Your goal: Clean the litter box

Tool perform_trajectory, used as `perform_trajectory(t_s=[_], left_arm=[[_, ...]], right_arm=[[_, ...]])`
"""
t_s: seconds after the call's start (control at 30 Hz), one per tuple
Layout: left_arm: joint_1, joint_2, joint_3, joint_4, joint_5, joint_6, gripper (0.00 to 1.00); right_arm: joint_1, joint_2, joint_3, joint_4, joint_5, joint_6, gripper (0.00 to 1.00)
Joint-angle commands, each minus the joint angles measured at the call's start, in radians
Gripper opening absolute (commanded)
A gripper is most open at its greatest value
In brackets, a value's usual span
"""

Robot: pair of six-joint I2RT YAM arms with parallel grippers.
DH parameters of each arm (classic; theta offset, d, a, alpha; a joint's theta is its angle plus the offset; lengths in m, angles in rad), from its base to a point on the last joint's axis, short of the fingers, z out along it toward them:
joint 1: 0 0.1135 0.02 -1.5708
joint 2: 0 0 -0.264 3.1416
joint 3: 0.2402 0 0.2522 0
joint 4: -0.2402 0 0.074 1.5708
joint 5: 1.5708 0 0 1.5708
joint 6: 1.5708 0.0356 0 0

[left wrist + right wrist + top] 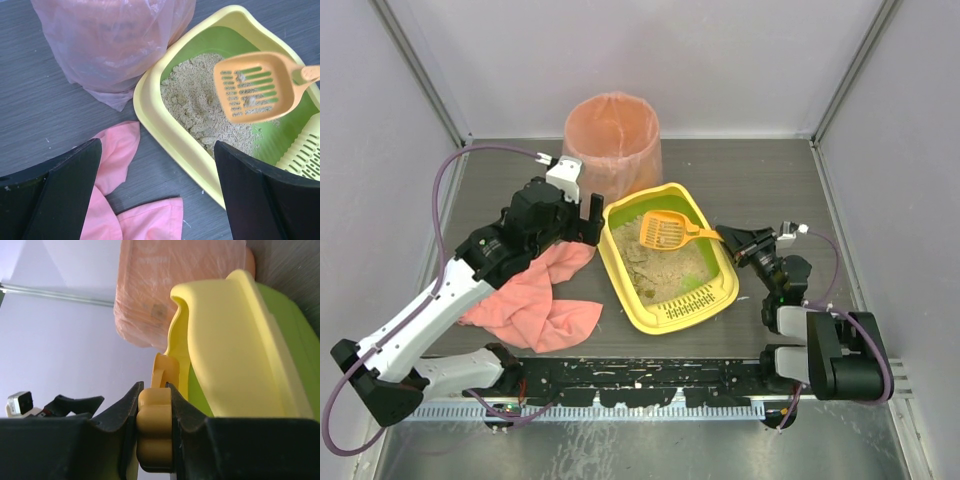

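Box [162, 135]: stiff, light plastic; I'd grip the rim, centre frame.
My left gripper [157, 195]: spread, empty.
My right gripper [155, 390]: pinching scoop [665, 230].

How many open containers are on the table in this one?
2. The yellow litter box lies in the middle; the tall pink-lined bin stands just behind its far left corner. No other container shows, though the pink cloth could hide something small.

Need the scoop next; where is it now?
In the top view, the scoop hangs over the litter box's far end, handle pinched by the right fingers.
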Motion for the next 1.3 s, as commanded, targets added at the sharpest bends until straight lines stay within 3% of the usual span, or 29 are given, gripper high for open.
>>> perform_trajectory(t_s=[0.0, 0.23, 0.57, 0.7, 0.83, 1.03, 1.27], left_arm=[[0.005, -0.04, 0.026, -0.021, -0.024, 0.035, 0.96], [0.005, -0.089, -0.02, -0.058, -0.073, 0.069, 0.98], [0.007, -0.17, -0.109, -0.063, -0.105, 0.037, 0.99], [0.007, -0.19, -0.137, -0.058, -0.121, 0.033, 0.99], [0.007, -0.194, -0.145, -0.061, -0.144, 0.034, 0.99], [0.007, -0.189, -0.137, -0.09, -0.212, 0.021, 0.99], [0.008, -0.213, -0.149, -0.11, -0.268, 0.015, 1.0]], right_arm=[[-0.005, -0.091, 0.045, -0.058, -0.02, -0.062, 0.01], [-0.054, -0.218, 0.093, -0.183, -0.054, -0.197, 0.01], [-0.055, -0.045, 0.13, 0.265, -0.148, -0.106, 0.01], [-0.055, 0.033, 0.196, 0.337, -0.132, -0.032, 0.01], [-0.054, 0.009, 0.285, 0.173, -0.072, -0.037, 0.01], [-0.036, -0.069, 0.533, -0.388, 0.067, -0.176, 0.01], [0.043, 0.081, 0.784, -0.493, 0.154, -0.202, 0.01]])
